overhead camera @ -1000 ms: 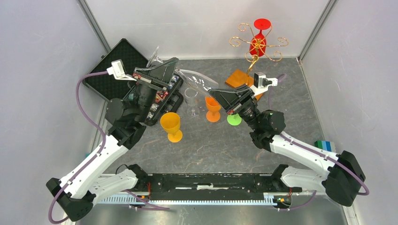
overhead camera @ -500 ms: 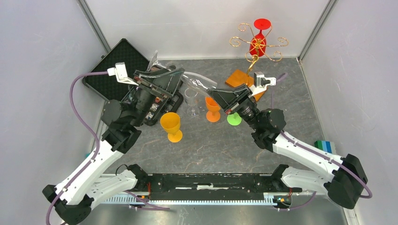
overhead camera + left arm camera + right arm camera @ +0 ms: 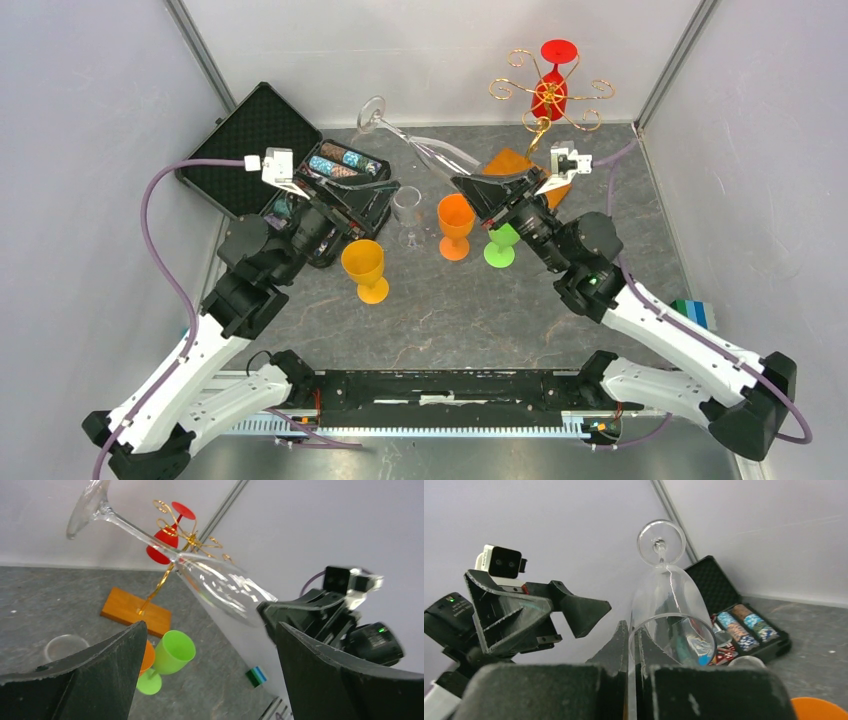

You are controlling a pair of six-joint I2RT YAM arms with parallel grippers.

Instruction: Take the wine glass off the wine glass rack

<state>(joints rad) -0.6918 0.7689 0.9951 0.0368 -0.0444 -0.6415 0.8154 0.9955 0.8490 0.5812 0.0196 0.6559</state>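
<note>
A clear wine glass hangs tilted in the air, foot toward the back wall. My right gripper is shut on its rim, one finger inside the bowl and one outside. My left gripper stands open beside it, apart from the glass, nothing between its fingers. The gold wire wine glass rack stands at the back right on its orange-brown base. A red wine glass hangs upside down on it, also visible in the left wrist view as the red wine glass.
Two orange goblets, a green goblet and a small clear glass stand mid-table. An open black case with poker chips lies at the back left. A blue-green block sits by the right wall.
My left gripper has opened, let go of the clear glass and moved down. The right gripper keeps the glass, which has swung so its foot points at the back wall.
</note>
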